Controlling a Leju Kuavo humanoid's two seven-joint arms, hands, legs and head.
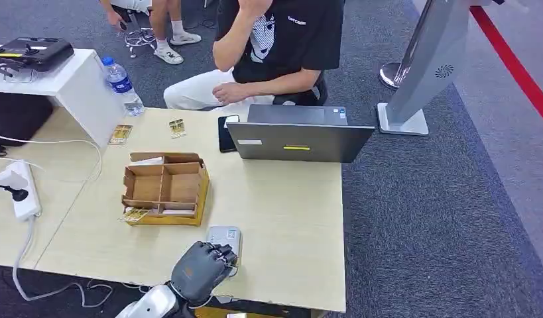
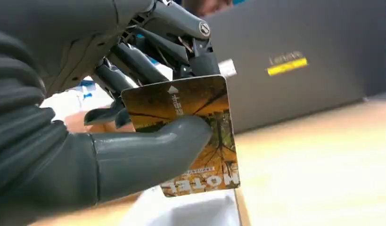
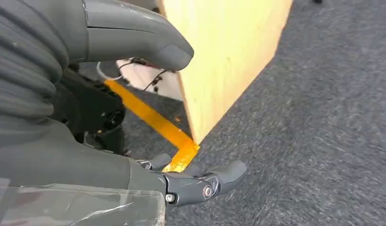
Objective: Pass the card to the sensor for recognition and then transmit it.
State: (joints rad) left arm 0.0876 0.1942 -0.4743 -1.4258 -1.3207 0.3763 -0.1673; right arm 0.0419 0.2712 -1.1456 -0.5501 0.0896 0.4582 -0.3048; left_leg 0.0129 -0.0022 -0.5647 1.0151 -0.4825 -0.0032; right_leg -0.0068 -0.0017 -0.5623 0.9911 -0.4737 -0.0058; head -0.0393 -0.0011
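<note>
Low in the centre of the head frame, the left hand (image 1: 203, 266) hovered over the sensor (image 1: 223, 236), a small grey pad near the tabletop's (image 1: 288, 218) front edge. Its thumb and fingers (image 2: 155, 56) pinched the card (image 2: 191, 132), an orange-brown hotel key card, held with its lower edge just above the pale sensor, probably so the reader could register it. The right hand (image 3: 191, 181) hung beside the table over the carpet, fingers loosely spread, holding nothing, likely kept clear. Left of centre stood a cardboard box (image 1: 166, 187) with compartments; a laptop (image 1: 298, 139) and a seated person (image 1: 275, 46) filled the upper middle, presumably awaiting the card.
</note>
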